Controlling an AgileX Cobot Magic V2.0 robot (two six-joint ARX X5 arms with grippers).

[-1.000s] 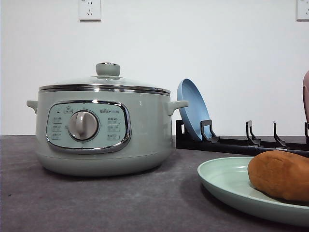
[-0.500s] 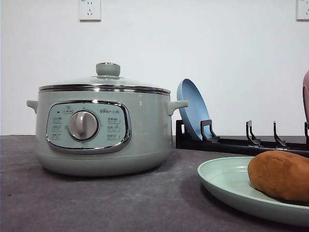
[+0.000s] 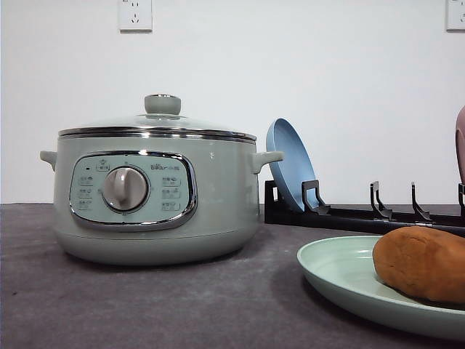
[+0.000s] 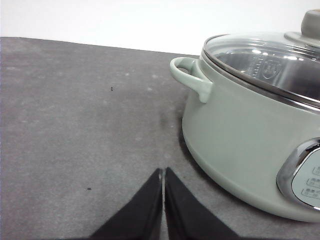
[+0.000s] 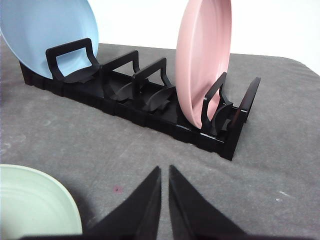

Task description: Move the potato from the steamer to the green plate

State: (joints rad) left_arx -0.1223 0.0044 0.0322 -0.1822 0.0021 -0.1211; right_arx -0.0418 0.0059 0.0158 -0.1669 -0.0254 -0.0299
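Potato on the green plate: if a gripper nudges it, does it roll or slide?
The potato looks oblong and lies on its long side, so it would probably rock or pivot rather than roll far. Its matte, rough-looking skin suggests decent grip. The green plate is smooth and shallow, so it might slide toward the rim.

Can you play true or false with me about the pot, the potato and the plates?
1. The potato is lying on the green plate. True.
2. The steamer has its lid off. False: the glass lid sits on top of it.
3. The blue plate stands on edge in the black rack. True.
4. The left gripper is holding the potato. False: its jaws are shut on nothing, beside the steamer.
5. The pink plate lies flat on the table. False: it stands upright in the rack, near the right gripper.
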